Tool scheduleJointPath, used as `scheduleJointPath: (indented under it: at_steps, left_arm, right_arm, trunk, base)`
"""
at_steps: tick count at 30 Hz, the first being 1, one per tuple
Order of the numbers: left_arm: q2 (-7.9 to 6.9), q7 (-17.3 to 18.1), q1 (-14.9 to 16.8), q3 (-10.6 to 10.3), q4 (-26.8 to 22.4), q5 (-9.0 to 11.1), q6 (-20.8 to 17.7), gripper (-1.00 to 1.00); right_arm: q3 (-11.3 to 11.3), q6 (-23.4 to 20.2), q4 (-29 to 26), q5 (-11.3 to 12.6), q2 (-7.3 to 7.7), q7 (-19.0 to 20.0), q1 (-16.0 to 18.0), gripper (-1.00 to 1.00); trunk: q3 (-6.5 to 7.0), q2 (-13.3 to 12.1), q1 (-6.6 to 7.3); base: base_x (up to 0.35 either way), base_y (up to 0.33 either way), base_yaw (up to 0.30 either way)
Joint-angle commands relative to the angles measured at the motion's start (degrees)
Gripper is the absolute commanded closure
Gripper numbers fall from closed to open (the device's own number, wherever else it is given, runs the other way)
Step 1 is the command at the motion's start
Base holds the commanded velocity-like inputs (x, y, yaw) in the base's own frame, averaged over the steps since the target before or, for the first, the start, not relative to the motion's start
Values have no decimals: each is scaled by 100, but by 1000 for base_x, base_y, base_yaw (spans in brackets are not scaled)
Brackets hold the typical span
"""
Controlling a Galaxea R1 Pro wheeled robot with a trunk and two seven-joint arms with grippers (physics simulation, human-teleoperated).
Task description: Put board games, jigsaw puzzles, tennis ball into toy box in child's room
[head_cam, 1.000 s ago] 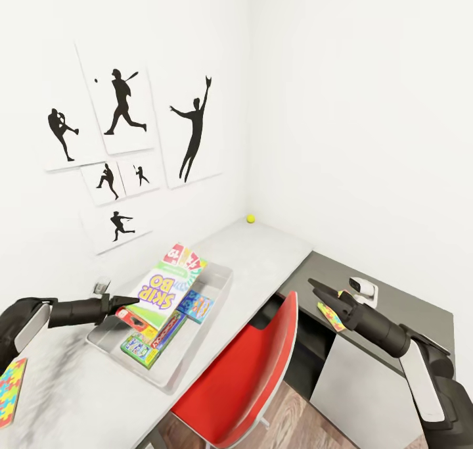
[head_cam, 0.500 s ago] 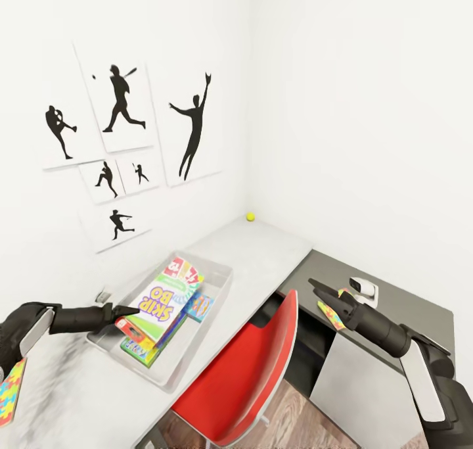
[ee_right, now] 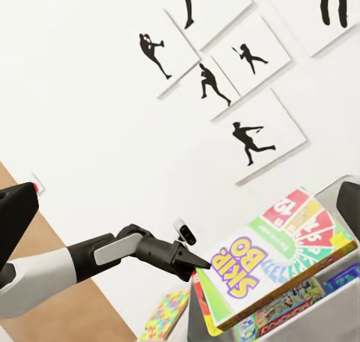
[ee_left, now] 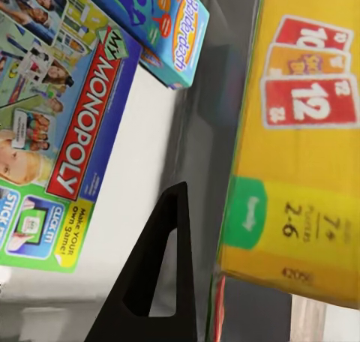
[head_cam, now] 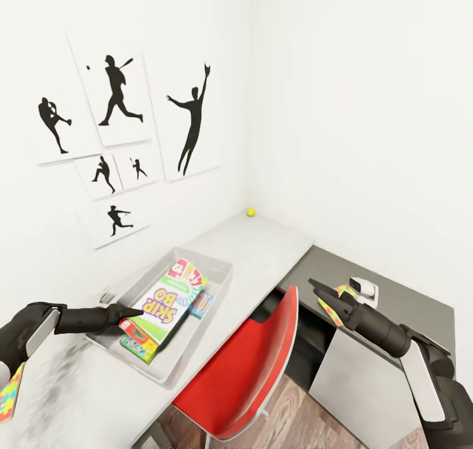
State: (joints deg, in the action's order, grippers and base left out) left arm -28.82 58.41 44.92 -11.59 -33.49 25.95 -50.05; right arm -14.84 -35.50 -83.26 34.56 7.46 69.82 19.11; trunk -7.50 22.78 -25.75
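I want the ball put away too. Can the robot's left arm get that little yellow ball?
Probably not from here. The tennis ball sits in the table's far corner, well beyond the toy box, while the left gripper is at the Skip-Bo box.

Game boxes read "SKIP-BO" [head_cam: 161, 299], "MY MONOPOLY" [ee_left: 64, 139] and "Balderdash" [ee_left: 161, 23].

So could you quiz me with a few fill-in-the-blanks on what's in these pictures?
1. The Skip-Bo game lies in the pale grey ____.
2. The tennis ball sits in the table's far ____.
3. The right gripper holds a colourful jigsaw ____.
4. The chair by the table is ____.

Missing words: toy box; corner; puzzle; red
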Motion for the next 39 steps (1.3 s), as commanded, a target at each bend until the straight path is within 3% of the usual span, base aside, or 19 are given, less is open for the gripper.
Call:
scheduleJointPath:
  at_steps: [1, 20, 29, 30, 39]
  left_arm:
    - [-1, 4, 8, -28, 0, 33, -3, 100]
    - [8, 8, 8, -11, 0, 33, 56, 100]
    - [0, 15, 8, 15, 0, 33, 56, 100]
    - [0, 16, 8, 15, 0, 33, 56, -100]
    - [-2, 52, 8, 20, 0, 46, 68, -100]
  right_arm:
    - [-1, -46, 1, 25, 1, 5, 5, -100]
    - [-1, -13, -1, 25, 1, 20, 5, -100]
    - [-1, -1, 3, 25, 1, 31, 5, -100]
    - [-1, -1, 3, 25, 1, 31, 5, -100]
    - [-139, -8, 3, 25, 1, 48, 5, -100]
  trunk:
    - [-22, 14, -3]
    - [-200, 14, -3]
    - [-217, 14, -3]
    - [-217, 14, -3]
    - [-218, 14, -3]
  base:
    - [0, 0, 0]
    - [0, 0, 0]
    - [0, 0, 0]
    - [0, 0, 0]
    - [0, 0, 0]
